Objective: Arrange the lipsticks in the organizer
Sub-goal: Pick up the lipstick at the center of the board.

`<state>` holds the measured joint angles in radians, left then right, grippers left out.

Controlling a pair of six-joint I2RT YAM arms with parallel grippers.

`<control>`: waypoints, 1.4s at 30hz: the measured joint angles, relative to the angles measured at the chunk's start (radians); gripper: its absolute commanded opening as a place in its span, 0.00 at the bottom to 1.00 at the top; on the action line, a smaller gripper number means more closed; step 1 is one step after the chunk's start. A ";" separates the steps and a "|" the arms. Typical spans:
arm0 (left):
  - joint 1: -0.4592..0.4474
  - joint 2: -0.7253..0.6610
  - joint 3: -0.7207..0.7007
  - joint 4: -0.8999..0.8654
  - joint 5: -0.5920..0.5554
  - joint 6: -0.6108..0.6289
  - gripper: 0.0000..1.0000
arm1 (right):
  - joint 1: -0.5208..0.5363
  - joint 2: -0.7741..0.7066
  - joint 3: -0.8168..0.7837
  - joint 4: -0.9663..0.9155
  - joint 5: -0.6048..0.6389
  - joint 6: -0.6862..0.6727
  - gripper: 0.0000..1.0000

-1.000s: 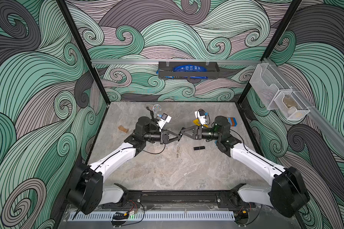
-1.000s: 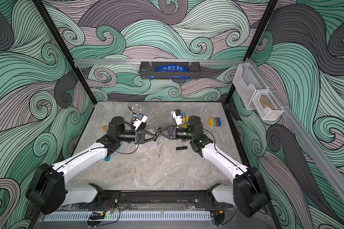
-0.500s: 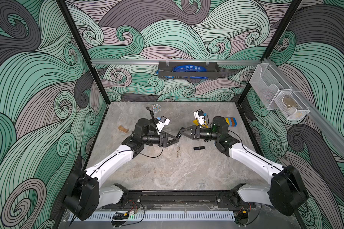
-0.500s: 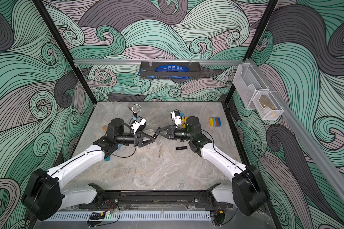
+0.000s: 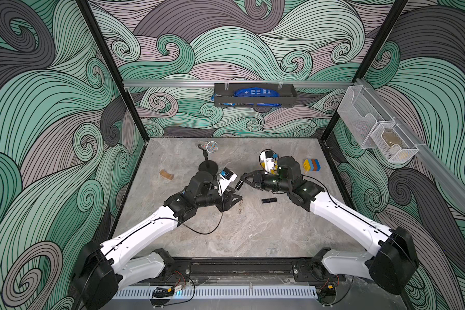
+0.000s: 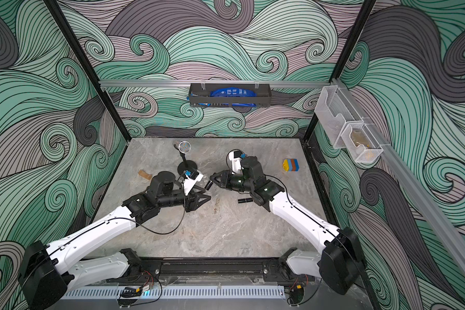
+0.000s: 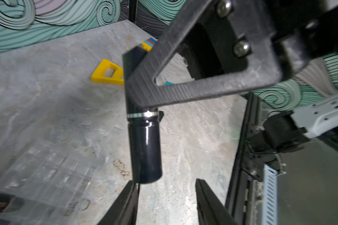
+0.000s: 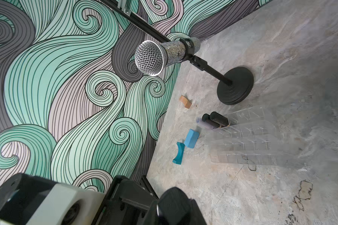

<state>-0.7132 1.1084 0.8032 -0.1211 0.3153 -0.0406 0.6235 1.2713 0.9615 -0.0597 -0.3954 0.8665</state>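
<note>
Glossy black lipstick (image 7: 144,148) hangs pinched in the closed right jaws; the left jaws stand parted just below, likely a regrasp so it enters the organizer (image 8: 261,136) upright.

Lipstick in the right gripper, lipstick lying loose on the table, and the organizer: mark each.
held lipstick (image 7: 144,150), left wrist view, glossy lower barrel.
loose lipstick (image 5: 269,200), in a top view, middle of the tube.
organizer (image 8: 252,136), right wrist view, clear grid cells.
</note>
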 measured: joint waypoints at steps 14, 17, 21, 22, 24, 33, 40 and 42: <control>-0.076 0.014 0.035 0.002 -0.237 0.103 0.29 | 0.045 0.000 0.000 -0.013 0.053 0.009 0.09; -0.084 0.019 0.037 0.001 -0.246 0.105 0.21 | 0.044 0.001 0.000 -0.014 0.056 0.009 0.10; -0.086 0.023 0.039 0.000 -0.251 0.104 0.16 | 0.044 0.003 0.001 -0.012 0.058 0.009 0.11; -0.086 0.023 0.040 0.001 -0.251 0.104 0.14 | 0.044 0.003 0.001 -0.011 0.058 0.010 0.14; -0.086 0.026 0.040 0.001 -0.251 0.103 0.10 | 0.043 0.003 0.001 -0.012 0.058 0.009 0.25; -0.003 0.026 0.048 -0.009 -0.158 0.008 0.06 | -0.088 -0.008 0.008 -0.031 -0.067 -0.034 0.52; 0.238 0.039 0.005 0.174 0.312 -0.277 0.06 | -0.253 -0.070 -0.072 0.075 -0.317 -0.046 0.59; 0.249 0.056 -0.002 0.240 0.406 -0.341 0.06 | -0.253 -0.072 -0.072 0.088 -0.352 -0.050 0.58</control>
<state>-0.4637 1.1641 0.8013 0.1192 0.7212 -0.3820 0.3702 1.1992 0.8894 0.0280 -0.7471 0.8169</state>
